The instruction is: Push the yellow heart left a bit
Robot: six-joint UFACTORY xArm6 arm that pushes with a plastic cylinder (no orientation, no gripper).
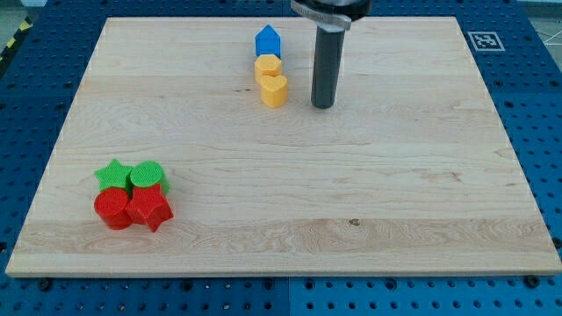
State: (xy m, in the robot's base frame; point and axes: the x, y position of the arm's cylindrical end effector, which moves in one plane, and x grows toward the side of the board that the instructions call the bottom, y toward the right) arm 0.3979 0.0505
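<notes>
The yellow heart (275, 89) lies near the top middle of the wooden board (351, 175). A yellow hexagon (268, 66) touches it from above, and a blue house-shaped block (268, 41) stands above that. My tip (322, 105) rests on the board just to the right of the yellow heart, with a small gap between them. The dark rod rises from the tip to the view's top edge.
At the lower left a cluster sits together: a green star (113, 174), a green cylinder (147, 175), a red cylinder (112, 210) and a red star (149, 209). A fiducial tag (484, 40) lies beyond the board's top right corner.
</notes>
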